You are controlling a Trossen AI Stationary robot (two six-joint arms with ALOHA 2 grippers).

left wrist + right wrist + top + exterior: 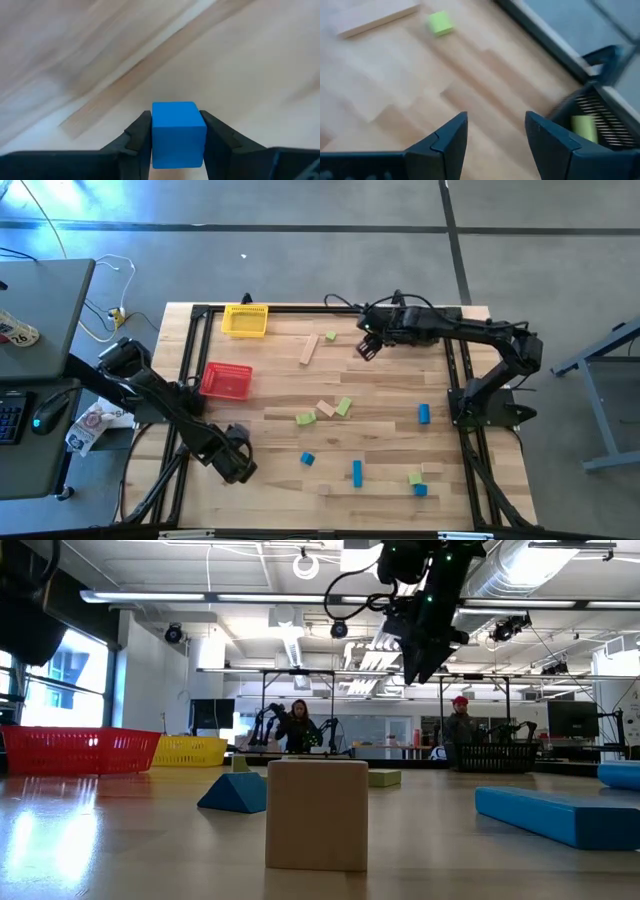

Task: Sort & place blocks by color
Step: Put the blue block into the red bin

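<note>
Grip status: the left gripper was clamped on a small blue wooden cube, fingers flat against two opposite faces, near the table's 7 o'clock edge. Such a block was likely light, rigid and smooth; parallel faces suited holding best. The right gripper hung empty and spread toward 12 o'clock, near a small light-green wooden cube.

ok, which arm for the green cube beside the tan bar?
Right. Its open tool hovers close to that green cube; the left tool is far off, shut on a blue cube.
</note>
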